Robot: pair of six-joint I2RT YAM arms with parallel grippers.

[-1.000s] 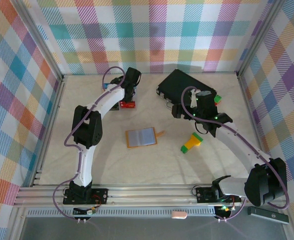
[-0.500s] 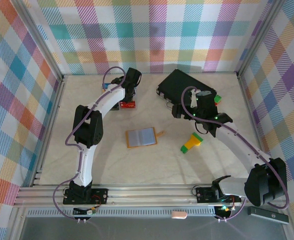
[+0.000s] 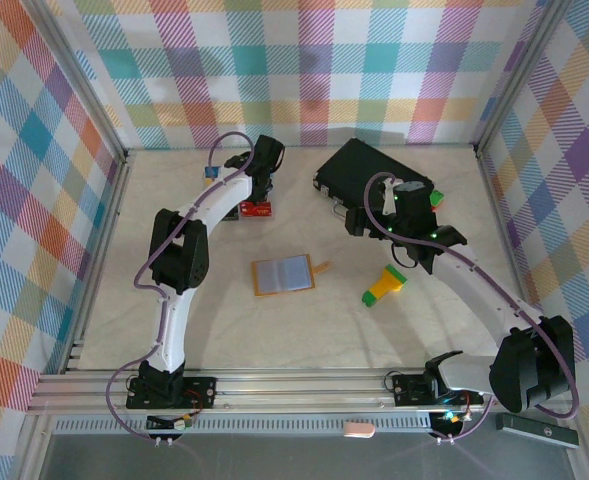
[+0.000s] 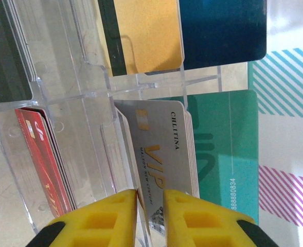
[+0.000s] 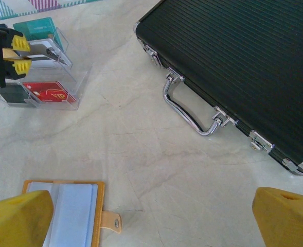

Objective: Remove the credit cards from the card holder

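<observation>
**Top external view**
- Card holder [image 3: 283,274]: lies open and flat mid-table, grey-blue inside up, strap tab on its right.
- Left arm [image 3: 189,230]: reaches to the far side, left of centre.
- Left gripper [image 3: 262,188]: over a clear rack [image 3: 246,212] in which a red card [image 3: 257,208] shows.
- Black case [image 3: 369,175]: far, right of centre, well apart from the card holder.
- Right arm [image 3: 474,285]: its wrist is over the near edge of the case.
- Green-and-yellow block [image 3: 385,286]: right of the card holder.

**Left wrist view**
- Left gripper [image 4: 150,208]: yellow fingertips a narrow gap apart, with the end of a grey-white VIP card [image 4: 161,154] between them. Cannot tell whether the pads press on it.
- Credit cards [image 4: 226,154]: stand in the slots of the clear rack [image 4: 84,77]. A teal one is beside the VIP card and red ones [image 4: 40,154] are on its other side. Gold and dark blue ones are in the next row.

**Right wrist view**
- Right gripper [image 5: 151,221]: fingers spread wide, bare table between them; open and empty.
- Card holder [image 5: 69,211]: near left, just beside one fingertip, tab pointing right.
- Clear rack [image 5: 64,98]: far left. The left gripper [image 5: 18,54] is at it, with a pale card between its fingers.
- Black case [image 5: 233,67]: far right, closed, metal handle [image 5: 190,110] on its near side.
</observation>
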